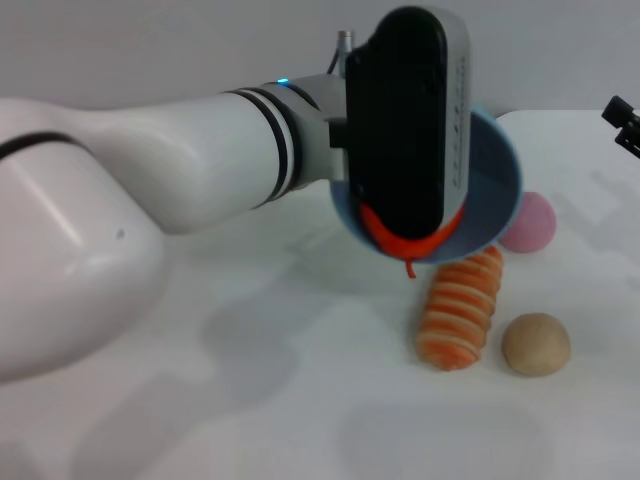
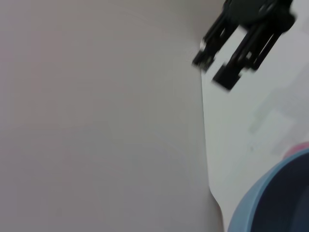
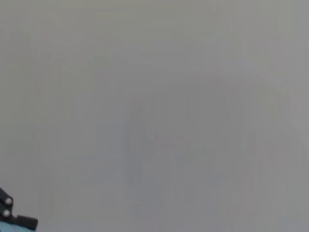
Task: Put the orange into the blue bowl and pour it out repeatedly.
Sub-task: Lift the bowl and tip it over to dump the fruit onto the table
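In the head view my left gripper (image 1: 400,150) is raised above the table and shut on the blue bowl (image 1: 495,190), its black body covering much of the bowl. The bowl is tipped steeply on its side, mouth facing the camera. The red-orange orange (image 1: 400,238) rests at the bowl's lowest rim, with its thin stem hanging past the edge. The left wrist view shows a part of the bowl's rim (image 2: 270,203). My right gripper (image 1: 625,120) is parked at the far right edge; its fingers (image 2: 212,53) stand apart with nothing between them.
Just below the tipped bowl, a striped orange-and-cream bread roll (image 1: 460,310) lies on the white table (image 1: 250,400). A tan ball (image 1: 535,344) sits to its right. A pink ball (image 1: 530,222) lies behind the bowl.
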